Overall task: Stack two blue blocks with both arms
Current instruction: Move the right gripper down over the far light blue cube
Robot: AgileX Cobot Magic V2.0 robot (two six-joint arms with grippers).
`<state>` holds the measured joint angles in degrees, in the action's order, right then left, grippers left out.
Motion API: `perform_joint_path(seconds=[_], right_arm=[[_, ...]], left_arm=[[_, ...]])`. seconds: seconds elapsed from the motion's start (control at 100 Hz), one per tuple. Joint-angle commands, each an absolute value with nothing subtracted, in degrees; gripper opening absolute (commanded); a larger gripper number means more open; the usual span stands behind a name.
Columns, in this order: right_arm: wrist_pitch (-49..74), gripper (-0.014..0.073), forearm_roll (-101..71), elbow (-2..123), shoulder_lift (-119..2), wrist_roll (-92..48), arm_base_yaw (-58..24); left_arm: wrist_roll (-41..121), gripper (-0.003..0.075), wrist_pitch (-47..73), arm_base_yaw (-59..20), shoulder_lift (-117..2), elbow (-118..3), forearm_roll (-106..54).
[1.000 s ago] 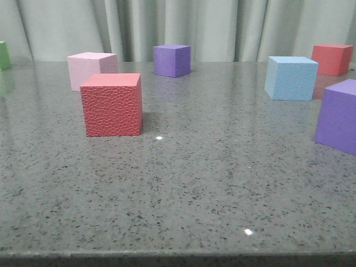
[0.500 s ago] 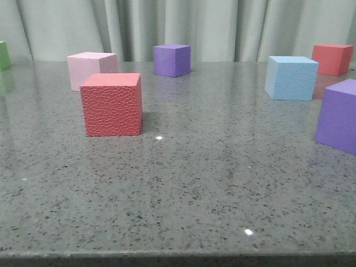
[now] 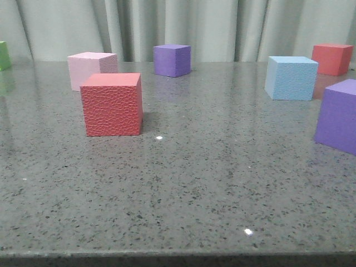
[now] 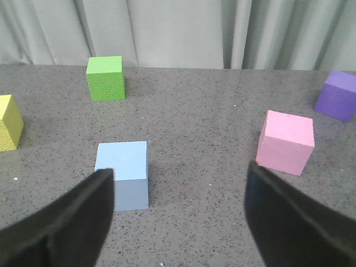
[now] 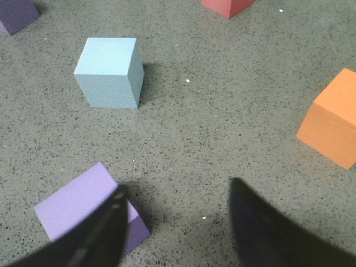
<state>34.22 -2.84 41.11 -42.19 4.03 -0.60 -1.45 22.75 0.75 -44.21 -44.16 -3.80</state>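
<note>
Pebbled blue block [image 3: 291, 78] sits flat on speckled grey table [image 3: 183, 189], cube so no long axis, flat face toward front camera, right of textured red cube [image 3: 112, 104] and well apart from it

Smoother blue block [image 4: 122, 174] flat too, face square to my left gripper [image 4: 178, 217], near pink cube [image 4: 285, 141]

Left fingers [image 4: 61, 222] spread wide, holding nothing, one tip overlapping block's corner in view

My right gripper [image 5: 178, 228] spread, empty, above table; purple cube [image 5: 89, 208] by one finger, pebbled block [image 5: 109, 72] beyond

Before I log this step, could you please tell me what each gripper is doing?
Left gripper: jaws open, holding nothing.
Right gripper: jaws open, holding nothing.
</note>
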Motion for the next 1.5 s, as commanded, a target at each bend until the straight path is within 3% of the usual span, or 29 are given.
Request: perform_joint_path(seconds=[0.0,0.45,1.13,1.49], right_arm=[[30.5,0.0608,-3.0,43.2,-42.1,4.2,-0.3],[32.7,0.0609,-5.7,47.1,-44.7,4.3,-0.3],[60.1,0.0609,-9.1,93.8,-87.7,8.9,-4.3],[69.2,0.0609,-4.1,111.7,-104.7,15.9,-7.4]], left_arm=[[-1.7,0.0659,18.7,0.6,-43.9,-46.4,-6.2],[-1.7,0.0673,19.2,0.6,-45.4,-46.4,-5.8],[-1.6,0.0673,22.0,0.6,-45.4,-46.4,-5.7],[-1.6,0.0673,24.3,0.6,-45.4,-46.4,-4.3]])
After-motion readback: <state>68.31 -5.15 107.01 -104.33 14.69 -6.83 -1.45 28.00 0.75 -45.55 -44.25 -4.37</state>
